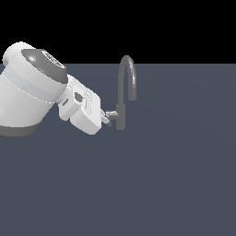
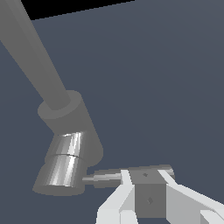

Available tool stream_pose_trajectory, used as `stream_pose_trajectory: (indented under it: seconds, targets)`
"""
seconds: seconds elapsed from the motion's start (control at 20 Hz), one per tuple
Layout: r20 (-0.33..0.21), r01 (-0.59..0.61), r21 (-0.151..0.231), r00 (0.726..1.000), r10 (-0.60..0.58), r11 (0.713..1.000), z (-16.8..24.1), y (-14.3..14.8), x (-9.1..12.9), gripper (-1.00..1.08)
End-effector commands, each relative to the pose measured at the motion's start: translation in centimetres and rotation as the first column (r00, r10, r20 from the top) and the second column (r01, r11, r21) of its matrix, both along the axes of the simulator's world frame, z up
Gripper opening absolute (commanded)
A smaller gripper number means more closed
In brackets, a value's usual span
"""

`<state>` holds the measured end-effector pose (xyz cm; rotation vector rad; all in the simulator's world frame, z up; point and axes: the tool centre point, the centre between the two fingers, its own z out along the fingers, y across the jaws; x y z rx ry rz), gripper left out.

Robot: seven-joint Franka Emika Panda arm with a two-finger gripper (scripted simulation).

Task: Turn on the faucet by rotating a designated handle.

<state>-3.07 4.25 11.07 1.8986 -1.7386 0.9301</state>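
Your gripper [image 1: 106, 118] comes in from the exterior view's left of the faucet [image 1: 124, 92], fingers [image 2: 124, 192] narrowed around the handle [image 2: 131, 174], whose stub runs sideways from the body straight toward you.

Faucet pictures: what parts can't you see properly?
- Exterior view: the handle is mostly hidden behind the gripper, so the jaws' hold on it is unclear.
- Wrist view: the faucet spout runs out past the picture's edge, so its arch and tip are missing.
- Wrist view: the gripper is cut off by the edge.
- Exterior view: the arm is cut off at that view's left edge.
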Motion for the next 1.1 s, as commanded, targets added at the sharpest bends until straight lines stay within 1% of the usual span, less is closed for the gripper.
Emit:
stream_pose_trajectory:
  seconds: [0.0,0.45,0.5,0.55,1.05]
  targets:
    - [-0.002,0.004,-0.004,1.000,-0.004,1.000,-0.8,-0.2,0.0,-1.00]
    - [-0.019,0.024,-0.007,1.000,-0.024,1.000,-5.8,-1.0,0.5,-1.00]
    - [-0.019,0.024,-0.007,1.000,-0.024,1.000,-5.8,-1.0,0.5,-1.00]
    - [0.023,0.001,0.007,1.000,-0.001,1.000,-3.0,0.4,1.3,-1.00]
    - [-0.002,0.015,-0.001,1.000,-0.015,1.000,-6.3,0.0,3.3,-1.00]
